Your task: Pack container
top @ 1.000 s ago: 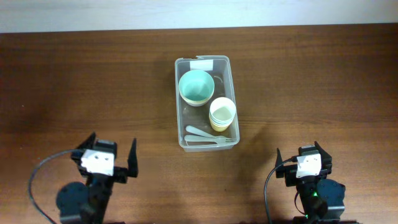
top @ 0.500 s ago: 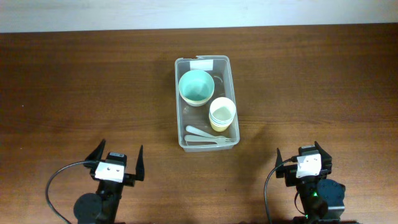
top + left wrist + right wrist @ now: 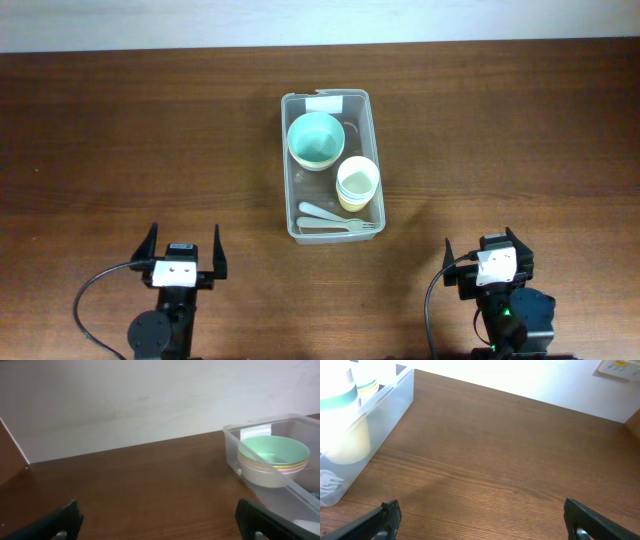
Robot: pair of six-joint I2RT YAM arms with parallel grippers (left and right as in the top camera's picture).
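Dark wooden table (image 3: 120,130), white wall (image 3: 150,395)

Clear container (image 3: 296,185), white label (image 3: 326,104); mint-green bowl (image 3: 316,140); pale yellow cup (image 3: 357,183); dark brown woodgrain table (image 3: 150,140).

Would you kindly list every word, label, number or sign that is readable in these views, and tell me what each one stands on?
No text is legible in any view.
White label on the far short end of the container: no print can be made out.
Wall plate at the top right of the right wrist view: small orange marks, too blurred to read.
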